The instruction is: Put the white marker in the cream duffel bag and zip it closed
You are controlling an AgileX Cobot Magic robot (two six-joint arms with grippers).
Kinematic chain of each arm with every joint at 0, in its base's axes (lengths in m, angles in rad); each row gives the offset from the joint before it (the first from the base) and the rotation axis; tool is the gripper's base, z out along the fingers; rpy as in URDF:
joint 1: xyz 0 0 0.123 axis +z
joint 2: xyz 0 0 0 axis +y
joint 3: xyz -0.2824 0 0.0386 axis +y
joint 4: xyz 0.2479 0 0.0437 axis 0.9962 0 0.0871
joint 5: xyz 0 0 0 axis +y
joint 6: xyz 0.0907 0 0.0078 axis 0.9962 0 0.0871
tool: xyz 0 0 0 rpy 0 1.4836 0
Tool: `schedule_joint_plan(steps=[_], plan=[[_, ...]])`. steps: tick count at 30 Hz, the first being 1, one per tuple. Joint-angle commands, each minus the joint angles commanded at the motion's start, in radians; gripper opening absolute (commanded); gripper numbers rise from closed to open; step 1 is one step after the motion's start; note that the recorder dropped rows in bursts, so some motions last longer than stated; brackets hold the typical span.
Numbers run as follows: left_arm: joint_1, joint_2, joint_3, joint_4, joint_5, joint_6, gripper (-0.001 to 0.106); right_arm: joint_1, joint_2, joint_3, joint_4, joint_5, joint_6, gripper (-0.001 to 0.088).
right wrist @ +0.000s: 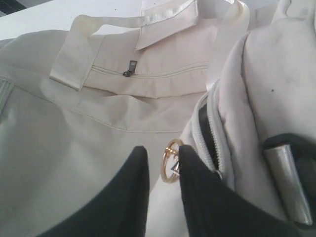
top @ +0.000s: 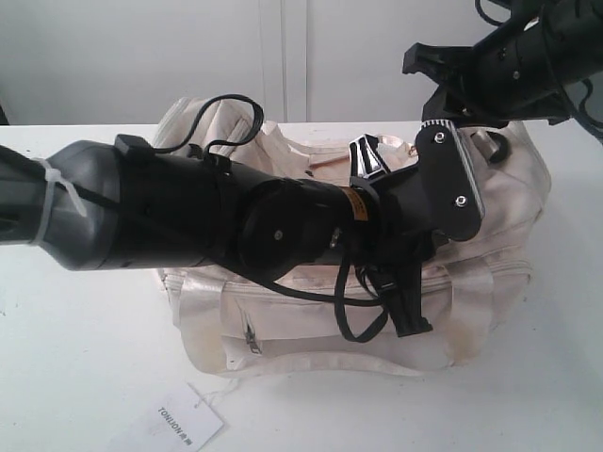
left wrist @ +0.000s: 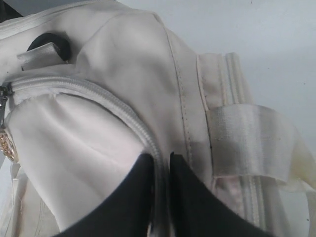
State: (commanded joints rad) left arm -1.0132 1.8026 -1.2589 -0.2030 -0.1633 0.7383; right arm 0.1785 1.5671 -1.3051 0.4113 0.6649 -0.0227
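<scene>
The cream duffel bag [top: 283, 325] lies on the white table, with my right arm [top: 283, 226] stretched across its top. My left gripper [left wrist: 160, 160] is shut on the zip seam [left wrist: 98, 96] of the bag's top flap. My right gripper [right wrist: 163, 150] stands a little open, and the gold ring zip pull [right wrist: 170, 160] leans against one finger inside the gap. Beside that pull the zip [right wrist: 207, 131] shows a short dark gap. The white marker is out of view. The exterior view hides both grippers' fingertips; my left arm hangs over the bag's far right end.
A white paper tag [top: 179, 421] printed "TONLION" lies on the table [top: 75, 358] in front of the bag. The front pocket's zip pull [right wrist: 131, 68] and a satin strap [right wrist: 79, 54] face the right wrist. A black end ring [left wrist: 47, 42] sits at the bag's end.
</scene>
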Motion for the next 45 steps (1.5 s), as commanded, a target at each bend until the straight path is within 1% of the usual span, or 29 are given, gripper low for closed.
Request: schedule_joint_plan(steps=[3, 5, 9, 12, 16, 18, 21, 23, 26, 29, 30, 33, 36, 38, 39, 42, 45], plan=[[0.0, 0.0, 0.0, 0.0, -0.002, 0.0, 0.042, 0.0, -0.021, 0.0, -0.002, 0.019, 0.0, 0.0221], [0.0, 0.0, 0.0, 0.0, -0.002, -0.002, 0.046, 0.0, -0.029, 0.0, -0.002, 0.031, 0.0, 0.0221], [0.0, -0.012, 0.0, 0.0, 0.006, -0.01, 0.047, 0.0, -0.045, 0.0, -0.004, 0.058, 0.0, 0.0221], [0.0, -0.045, 0.0, -0.035, 0.029, -0.012, 0.047, 0.0, -0.053, 0.0, -0.012, 0.075, 0.0, 0.0221], [0.0, -0.101, 0.0, -0.058, 0.135, -0.042, 0.047, 0.0, -0.052, 0.0, -0.012, 0.093, 0.0, 0.0221], [0.0, -0.132, 0.0, -0.058, 0.224, -0.067, 0.046, 0.0, -0.052, 0.0, -0.018, 0.106, 0.0, 0.0221], [0.004, -0.179, 0.0, -0.058, 0.368, -0.097, 0.041, 0.0, -0.052, 0.0, -0.023, 0.135, 0.0, 0.0221], [0.004, -0.207, 0.0, -0.058, 0.448, -0.109, 0.033, 0.0, -0.052, 0.0, -0.023, 0.153, 0.0, 0.0221], [0.004, -0.244, 0.0, -0.058, 0.511, -0.155, 0.018, 0.0, -0.052, 0.0, -0.023, 0.184, 0.0, 0.0221], [0.004, -0.277, 0.0, -0.055, 0.539, -0.227, 0.002, 0.0, -0.054, 0.0, -0.025, 0.227, -0.009, 0.0221], [0.004, -0.285, 0.0, -0.052, 0.549, -0.25, 0.0, 0.0, -0.056, 0.0, -0.025, 0.242, -0.018, 0.0216], [0.004, -0.309, 0.0, -0.049, 0.581, -0.322, 0.0, 0.0, -0.072, 0.0, -0.025, 0.275, -0.027, 0.0188], [0.02, -0.325, 0.0, -0.044, 0.63, -0.392, 0.0, 0.0, -0.105, 0.0, -0.025, 0.29, -0.036, 0.0101], [0.043, -0.333, 0.0, -0.04, 0.671, -0.453, 0.0, 0.0, -0.126, 0.002, -0.025, 0.303, -0.048, 0.002], [0.055, -0.335, 0.0, -0.03, 0.698, -0.487, 0.0, 0.0, -0.139, 0.004, -0.025, 0.305, -0.052, 0.0], [0.104, -0.347, 0.0, -0.021, 0.765, -0.562, 0.0, 0.0, -0.168, 0.004, -0.025, 0.312, -0.054, 0.0], [0.154, -0.357, 0.0, -0.021, 0.811, -0.596, 0.0, 0.0, -0.193, 0.004, -0.025, 0.323, -0.054, 0.0]])
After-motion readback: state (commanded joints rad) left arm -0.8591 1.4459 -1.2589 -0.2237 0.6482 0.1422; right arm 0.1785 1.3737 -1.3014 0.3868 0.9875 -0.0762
